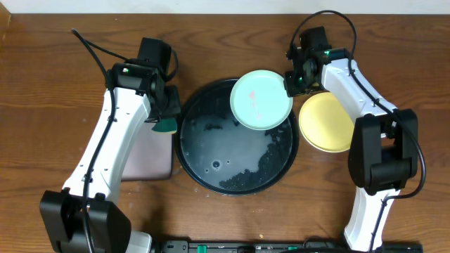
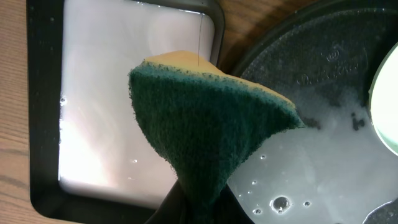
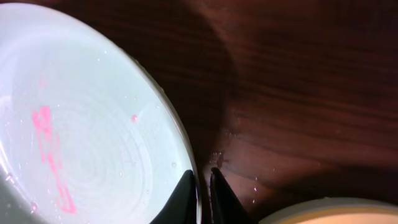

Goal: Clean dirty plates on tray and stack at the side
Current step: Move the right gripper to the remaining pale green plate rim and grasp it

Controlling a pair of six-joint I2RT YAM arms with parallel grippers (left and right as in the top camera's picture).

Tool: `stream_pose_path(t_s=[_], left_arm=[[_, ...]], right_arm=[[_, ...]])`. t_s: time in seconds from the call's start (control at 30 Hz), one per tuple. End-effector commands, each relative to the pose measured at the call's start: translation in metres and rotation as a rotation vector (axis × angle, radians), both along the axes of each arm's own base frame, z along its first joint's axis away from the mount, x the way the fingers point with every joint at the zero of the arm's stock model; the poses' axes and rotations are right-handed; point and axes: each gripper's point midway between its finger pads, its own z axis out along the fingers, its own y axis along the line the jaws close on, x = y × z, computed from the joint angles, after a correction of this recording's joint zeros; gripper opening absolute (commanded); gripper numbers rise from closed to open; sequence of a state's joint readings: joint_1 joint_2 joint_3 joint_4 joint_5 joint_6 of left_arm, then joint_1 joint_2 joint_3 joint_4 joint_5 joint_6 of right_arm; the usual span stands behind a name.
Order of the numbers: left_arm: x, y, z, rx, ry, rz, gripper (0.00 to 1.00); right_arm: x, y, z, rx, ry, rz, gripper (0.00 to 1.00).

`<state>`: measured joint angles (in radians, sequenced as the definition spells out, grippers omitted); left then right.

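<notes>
The large round black tray (image 1: 211, 165) holds soapy water and dark specks; it also shows in the left wrist view (image 2: 323, 56). My right gripper (image 1: 291, 83) is shut on the rim of a pale mint-blue plate (image 1: 260, 100) with pink smears, held over the tray's back right; in the right wrist view (image 3: 205, 180) the fingers pinch the plate's edge (image 3: 93, 124). A pale yellow plate (image 1: 325, 122) lies on the table right of the tray. My left gripper (image 1: 165, 116) is shut on a green and yellow sponge (image 2: 205, 112) at the tray's left edge. A third plate is not in view.
A black-rimmed rectangular tray (image 1: 151, 158) with a grey-white inside (image 2: 124, 106) lies left of the round tray, under my left arm. Bare wooden table (image 1: 42, 105) surrounds everything. A black bar (image 1: 246, 246) runs along the front edge.
</notes>
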<state>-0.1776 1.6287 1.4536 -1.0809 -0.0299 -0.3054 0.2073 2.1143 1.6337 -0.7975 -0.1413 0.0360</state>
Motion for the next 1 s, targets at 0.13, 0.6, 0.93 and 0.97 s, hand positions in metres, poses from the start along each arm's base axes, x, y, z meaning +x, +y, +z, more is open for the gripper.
stream_pose_path(t_s=[0.13,0.6,0.93,0.97], left_arm=[[-0.001,0.004,0.002,0.016,-0.004,-0.012,0.07],[0.000,0.004,0.002,0.015,-0.007,-0.012,0.08],[0.001,0.003,0.002,0.014,-0.010,-0.012,0.08],[0.001,0.003,0.002,0.014,-0.010,-0.011,0.08]], right_arm=[[-0.007,0.009,-0.008,-0.012,0.020,0.038,0.15],[-0.012,0.008,-0.024,-0.014,0.021,0.048,0.01],[-0.025,0.036,0.017,0.156,0.080,-0.002,0.01],[-0.027,0.039,0.023,0.175,0.086,-0.027,0.01]])
